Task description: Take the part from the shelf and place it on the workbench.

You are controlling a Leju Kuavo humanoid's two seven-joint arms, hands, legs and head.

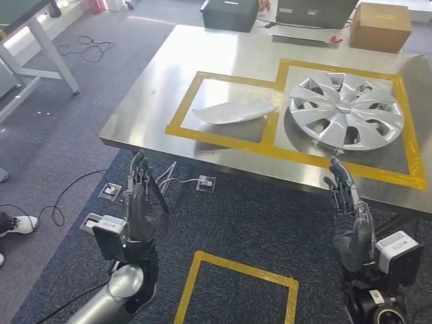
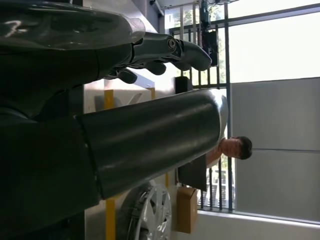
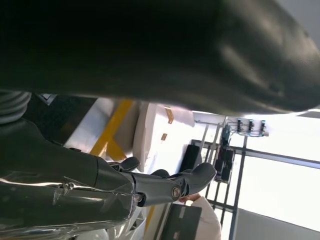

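A silver wheel cover [image 1: 346,110] lies flat on the steel workbench [image 1: 168,74] inside the right yellow-taped box. A pale curved panel part [image 1: 235,110] lies in the left taped box. My left hand [image 1: 138,202] is raised in front of the bench's near edge, fingers straight and apart, holding nothing. My right hand [image 1: 349,212] stands the same way below the wheel cover, also holding nothing. The left wrist view shows my left hand [image 2: 113,100] with the wheel cover [image 2: 151,215] beyond it. The right wrist view shows my right hand [image 3: 124,185] with its fingers extended.
A cardboard box [image 1: 379,25] and a dark case [image 1: 229,13] stand at the bench's far edge. Cables and floor sockets [image 1: 109,192] lie on the carpet by a yellow floor square [image 1: 239,270]. A person [image 2: 234,147] stands beyond the bench. Another table's legs [image 1: 50,50] stand at left.
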